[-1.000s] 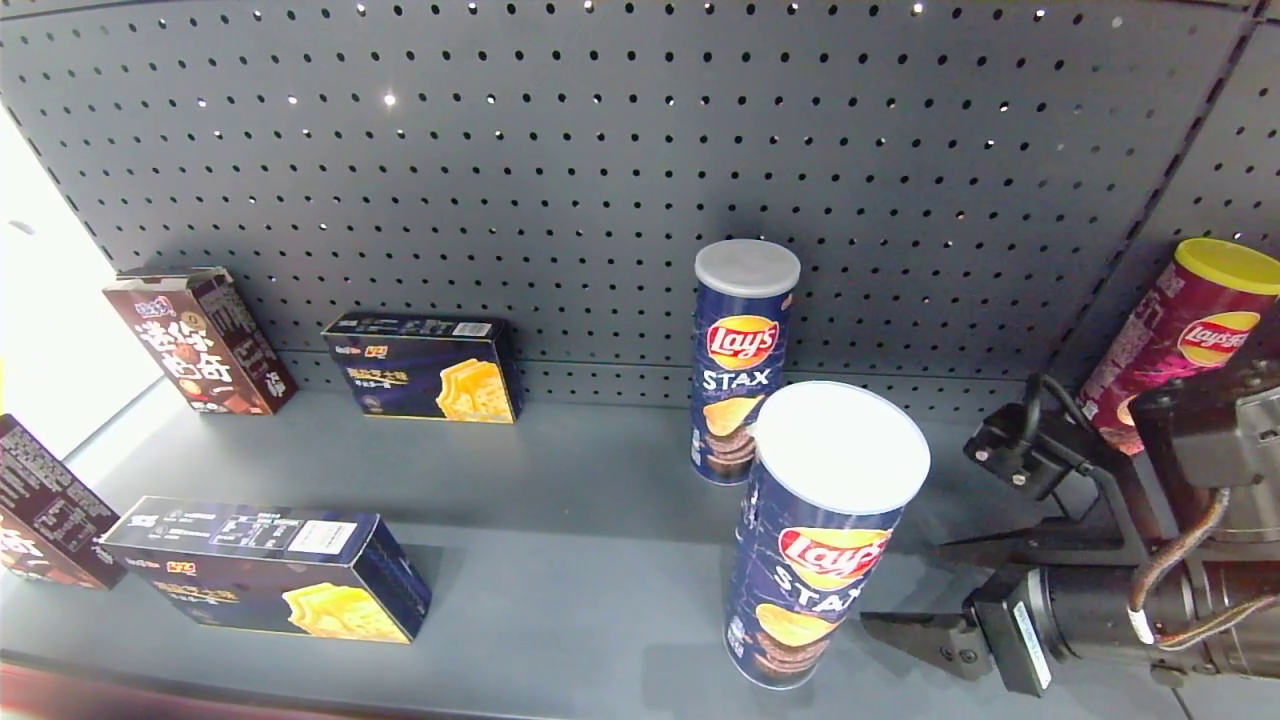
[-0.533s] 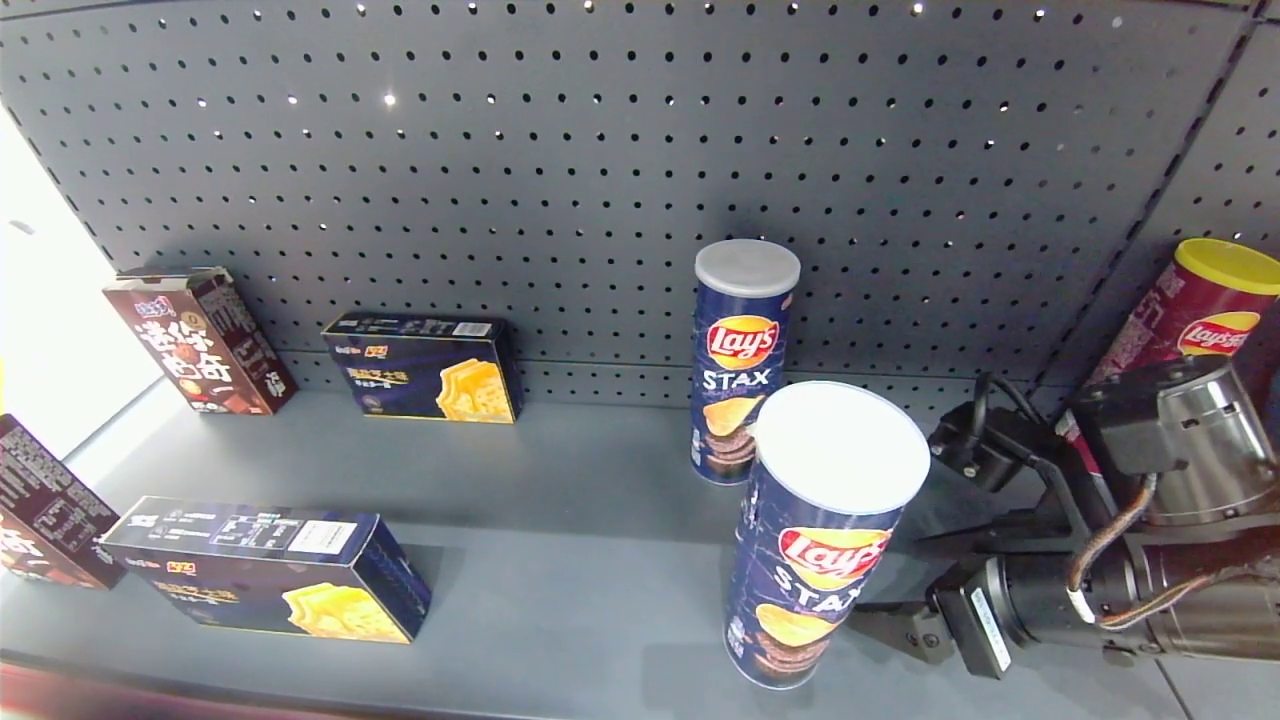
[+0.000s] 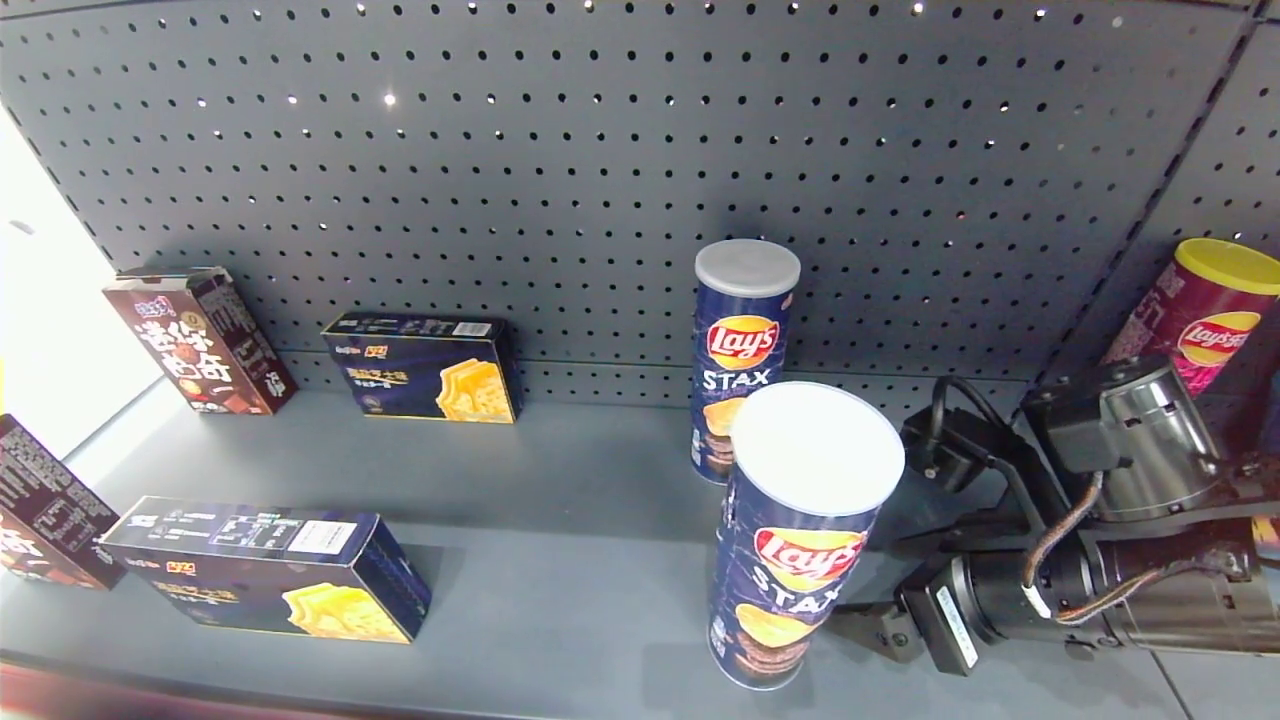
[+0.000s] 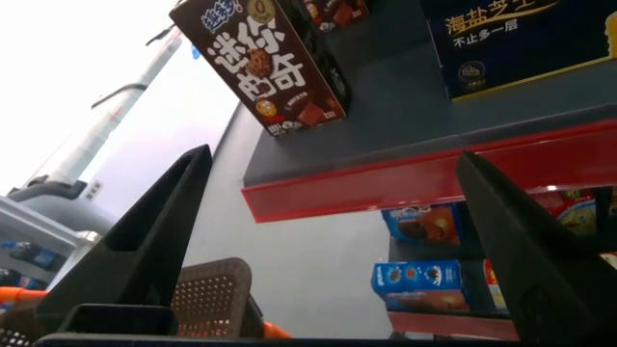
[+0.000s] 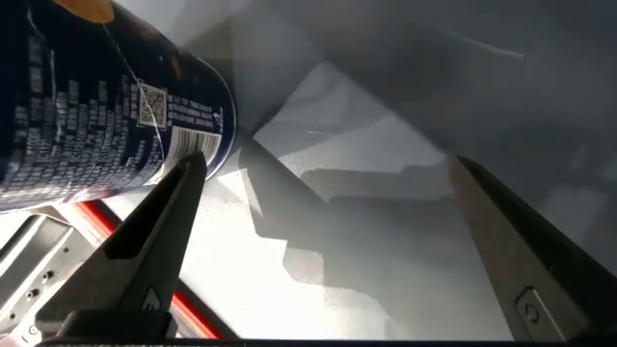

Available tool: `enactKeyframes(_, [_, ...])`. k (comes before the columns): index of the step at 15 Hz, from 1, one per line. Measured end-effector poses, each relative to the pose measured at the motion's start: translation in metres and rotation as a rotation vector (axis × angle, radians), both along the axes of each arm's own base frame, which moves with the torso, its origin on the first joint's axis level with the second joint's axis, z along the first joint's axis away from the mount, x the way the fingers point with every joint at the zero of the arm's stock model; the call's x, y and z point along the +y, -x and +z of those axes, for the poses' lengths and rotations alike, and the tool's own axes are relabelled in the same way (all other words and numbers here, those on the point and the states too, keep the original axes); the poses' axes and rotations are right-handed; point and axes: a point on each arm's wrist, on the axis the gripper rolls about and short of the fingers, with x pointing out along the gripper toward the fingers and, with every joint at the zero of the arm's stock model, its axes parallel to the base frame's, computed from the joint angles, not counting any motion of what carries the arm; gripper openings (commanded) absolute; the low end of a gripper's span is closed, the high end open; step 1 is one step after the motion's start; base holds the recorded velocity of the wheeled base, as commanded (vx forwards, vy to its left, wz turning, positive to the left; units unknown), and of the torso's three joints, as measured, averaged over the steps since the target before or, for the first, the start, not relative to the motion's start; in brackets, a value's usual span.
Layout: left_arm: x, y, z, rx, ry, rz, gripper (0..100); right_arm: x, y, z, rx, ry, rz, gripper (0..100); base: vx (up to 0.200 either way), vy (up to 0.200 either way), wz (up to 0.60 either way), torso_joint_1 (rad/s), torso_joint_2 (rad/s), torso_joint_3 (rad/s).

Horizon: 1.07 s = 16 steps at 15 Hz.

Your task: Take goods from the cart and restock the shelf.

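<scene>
Two blue chip cans stand on the grey shelf (image 3: 560, 600). The rear can (image 3: 745, 350) is near the pegboard. The front can (image 3: 795, 560) with a white lid is near the shelf's front edge. My right gripper (image 3: 885, 585) is open just right of the front can, low by its base, one finger close to or touching its side. In the right wrist view, the can (image 5: 106, 106) lies beside one finger of the open right gripper (image 5: 326, 164). My left gripper (image 4: 333, 154) is open and holds nothing, below the shelf's red front edge (image 4: 386, 183).
On the shelf's left are two dark blue cracker boxes (image 3: 425, 365) (image 3: 270, 575) and brown boxes (image 3: 200, 340) (image 3: 45, 520). A maroon can with a yellow lid (image 3: 1205, 315) stands at the far right. A brown basket (image 4: 212, 299) sits below the shelf.
My right gripper has moved left along the shelf toward the front blue can. In the last half second that can slid a little to the left.
</scene>
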Motion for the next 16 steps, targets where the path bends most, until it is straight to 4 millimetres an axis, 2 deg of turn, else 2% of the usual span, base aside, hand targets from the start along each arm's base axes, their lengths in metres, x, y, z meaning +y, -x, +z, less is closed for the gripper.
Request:
enactKeyframes(9, [0.0001,-0.0001,0.0000,0.000,0.001,-0.001,100,0.0041,-0.0068,0.0051,-0.014,-0.011,-0.005,100,0.000,0.000,0.00,0.000,0.00,0.000])
enactKeyframes(16, [0.0001,0.0000,0.0000,-0.001,0.002,-0.001,100,0.0032,-0.0060,-0.0013,0.005,0.004,-0.006,100,0.000,0.000,0.00,0.000,0.00,0.000])
